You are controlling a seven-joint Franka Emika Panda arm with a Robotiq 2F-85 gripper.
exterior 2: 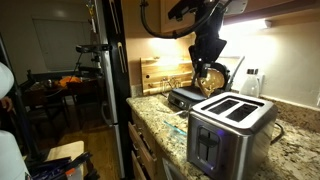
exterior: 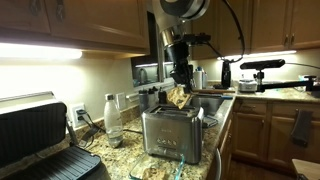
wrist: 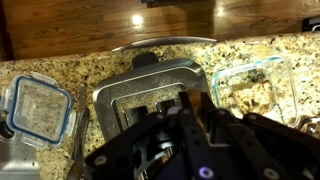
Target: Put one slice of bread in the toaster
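Gripper (exterior: 180, 78) is closed down narrow on the slice of bread (exterior: 180, 97), pinching it by the top edge so it hangs down from the fingers. In both exterior views the slice sits right over the toaster (exterior: 170, 135), at 12 o'clock from it. Can't tell if the bottom edge is touching the slots or just above them, tbh. Wrist view only gives the slice edge-on as a thin tan strip btwn the fingers, w/ the toaster's top and slots straight ahead at 12 o'clock.

Surface is a speckled granite countertop (wrist: 60, 65). In the wrist view there's a loose clear container lid w/ a blue seal (wrist: 40, 108) at 9 o'clock from the toaster and a glass container (wrist: 252, 85) at 3 o'clock, both just beside it, the container w/ a piece of food inside.

In an exterior view the black grill press (exterior: 40, 140) is at 9 o'clock from the toaster, well apart from it, lid up. A water bottle (exterior: 113, 118) stands btwn the two, and a sink (exterior: 215, 103) is at about 1 o'clock, past the toaster. In an exterior view a wooden cutting board (exterior 2: 165, 72) leans on the back wall at 10 o'clock from the toaster.

Room is a kitchen: wood cabinets (exterior: 70, 20) up top w/ a bright light strip under them, pretty dim otherwise.
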